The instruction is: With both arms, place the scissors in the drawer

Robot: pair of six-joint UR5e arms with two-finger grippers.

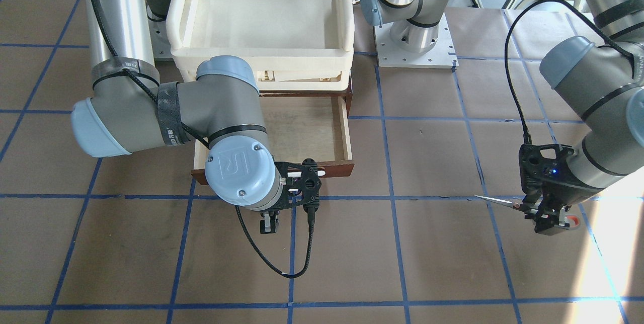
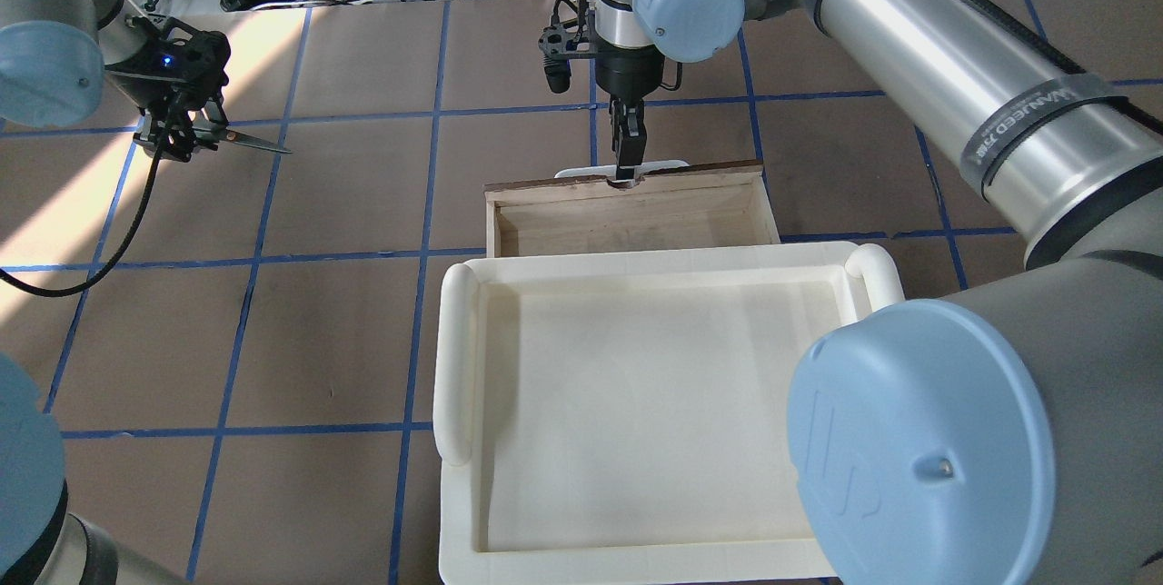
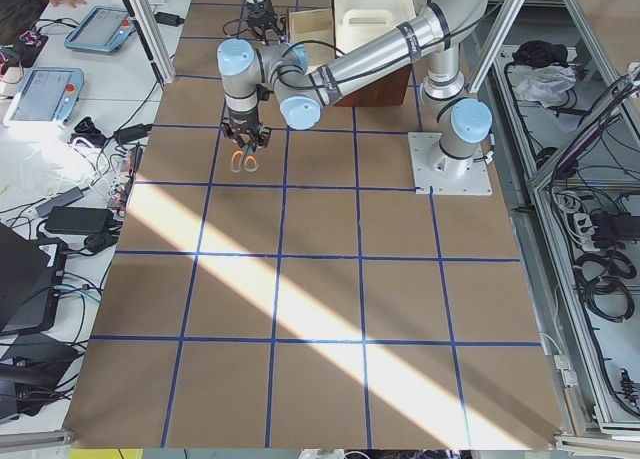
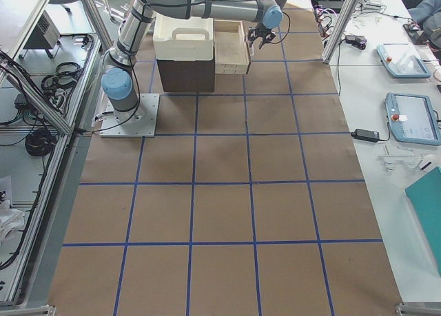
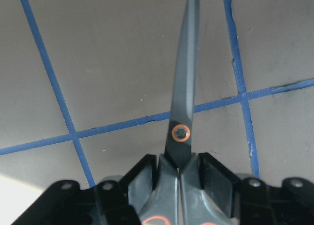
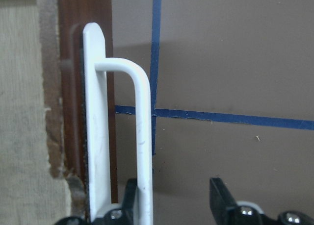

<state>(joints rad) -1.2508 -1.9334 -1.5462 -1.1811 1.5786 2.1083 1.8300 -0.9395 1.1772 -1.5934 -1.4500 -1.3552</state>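
At left, the left arm's fingers (image 5: 144,178) pinch the scissors (image 2: 243,141) by the handles, apparently lifted off the desk (image 2: 345,340), with the closed blades pointing right from the fingers toward the drawer (image 2: 636,220), well apart. At centre, the right arm's fingers (image 6: 221,195) are spread either side of the drawer's white bar handle (image 6: 142,137), and the drawer is open beneath a cream tray (image 2: 454,340); opening looks done, while carrying and dropping in are left. Only the right wrist view shows that spread; overhead hides it.
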